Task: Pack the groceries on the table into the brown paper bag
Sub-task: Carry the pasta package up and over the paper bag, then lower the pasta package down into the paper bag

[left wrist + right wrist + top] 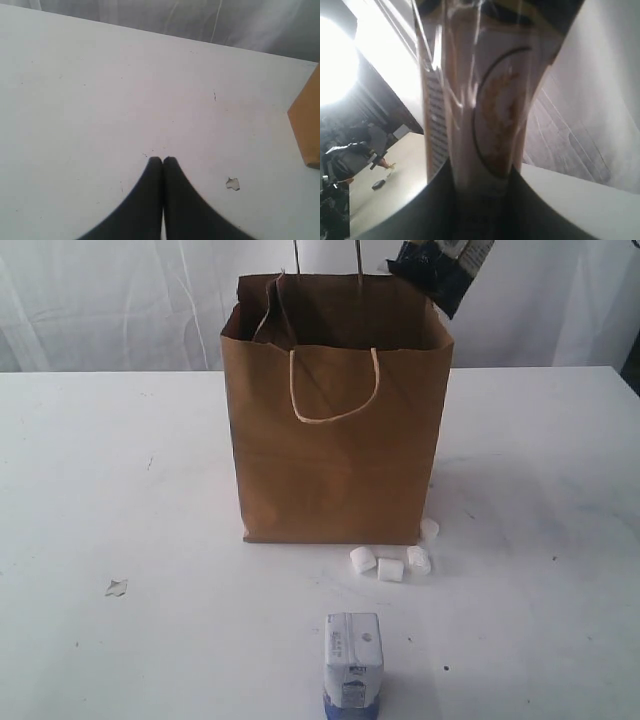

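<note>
The brown paper bag [335, 440] stands upright and open in the middle of the table [120, 470]. Its corner [306, 130] shows in the left wrist view. My right gripper [482, 172] is shut on the long dark-topped packet [490, 100]. That packet [440, 268] hangs tilted above the bag's rear right corner. Several small white marshmallows [390, 565] lie at the bag's front right foot. A small white-blue carton [353, 660] stands near the front edge. My left gripper [162, 159] is shut and holds nothing, over bare table left of the bag.
A small chip or scrap [116, 587] lies on the tabletop at the front left, also near my left gripper as the chip [232, 183]. White curtains hang behind the table. The bag's rear handle rises from the back of its mouth.
</note>
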Controlling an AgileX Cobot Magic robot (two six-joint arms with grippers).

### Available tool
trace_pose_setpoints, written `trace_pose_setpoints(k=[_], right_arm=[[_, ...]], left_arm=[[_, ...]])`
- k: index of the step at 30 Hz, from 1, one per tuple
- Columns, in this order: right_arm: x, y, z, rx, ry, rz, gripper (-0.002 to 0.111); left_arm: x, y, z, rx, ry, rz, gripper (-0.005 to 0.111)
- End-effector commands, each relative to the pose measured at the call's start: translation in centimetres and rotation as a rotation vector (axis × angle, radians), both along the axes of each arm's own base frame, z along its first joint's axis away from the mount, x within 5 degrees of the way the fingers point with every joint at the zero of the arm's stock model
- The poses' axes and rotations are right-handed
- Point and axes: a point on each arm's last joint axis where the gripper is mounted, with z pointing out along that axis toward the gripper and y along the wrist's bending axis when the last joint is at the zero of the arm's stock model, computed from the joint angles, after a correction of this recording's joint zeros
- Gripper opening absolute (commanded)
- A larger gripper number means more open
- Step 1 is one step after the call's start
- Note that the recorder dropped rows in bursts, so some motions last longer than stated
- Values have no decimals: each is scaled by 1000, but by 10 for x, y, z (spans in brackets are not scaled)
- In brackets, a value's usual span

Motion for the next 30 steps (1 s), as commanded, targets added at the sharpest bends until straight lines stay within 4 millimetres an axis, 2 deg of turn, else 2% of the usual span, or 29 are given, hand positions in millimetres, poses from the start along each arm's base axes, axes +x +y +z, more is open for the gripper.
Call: trace_pose_setpoints(k=[1,5,12,22,30], right_arm=[[-7,16,23,43,-141,40,0],[-8,22,23,1,-212,45,0],[-8,23,24,-4,-221,45,0],[-33,27,58,-23,-310,46,0],[-37,50,59,-34,-315,104,0]], left_arm=[[0,0,-1,-6,-5,4,0],[0,0,-1,-6,-5,4,0],[0,0,-1,-6,-5,4,0],[0,0,-1,-6,-5,4,0],[0,0,-1,-6,-5,4,0]])
